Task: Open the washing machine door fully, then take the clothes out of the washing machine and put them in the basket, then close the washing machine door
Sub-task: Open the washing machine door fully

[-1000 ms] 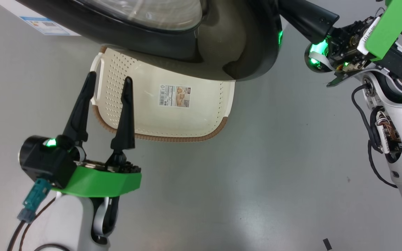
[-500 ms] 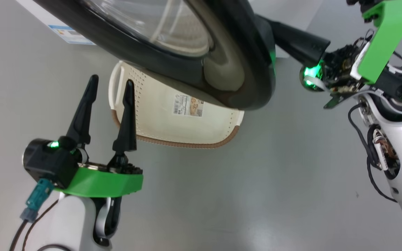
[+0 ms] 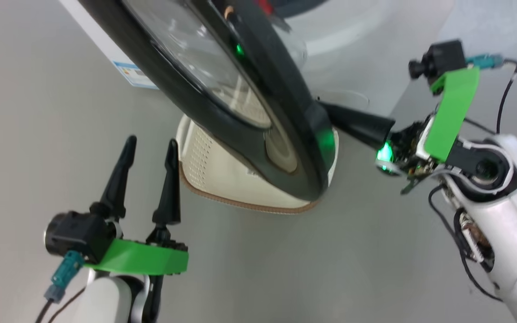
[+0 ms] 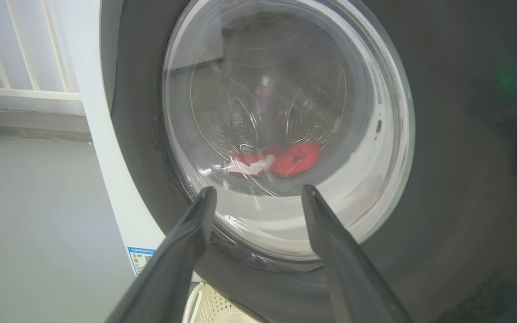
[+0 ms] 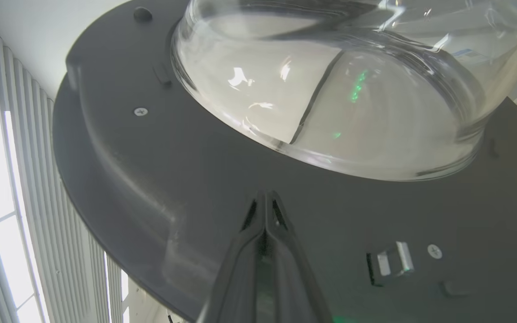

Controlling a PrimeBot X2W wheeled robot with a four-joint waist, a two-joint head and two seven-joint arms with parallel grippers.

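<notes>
Glossy black door rim (image 3: 182, 96), clear glass bowl (image 4: 285, 125), perforated plastic basket (image 3: 204, 163)

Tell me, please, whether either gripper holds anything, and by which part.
Nothing is held. The left gripper is open; the shut right gripper only presses its tips against the inner face of the round, black-rimmed glass washing machine door.

No text, brand, number or sign can be read. One label (image 3: 133, 74) is fixed to the white front of the washing machine (image 4: 108, 170), near its side edge (blue band at the top, white field below, small coloured marks). Its print is too small and blurred to read in the head view and the left wrist view alike.
</notes>
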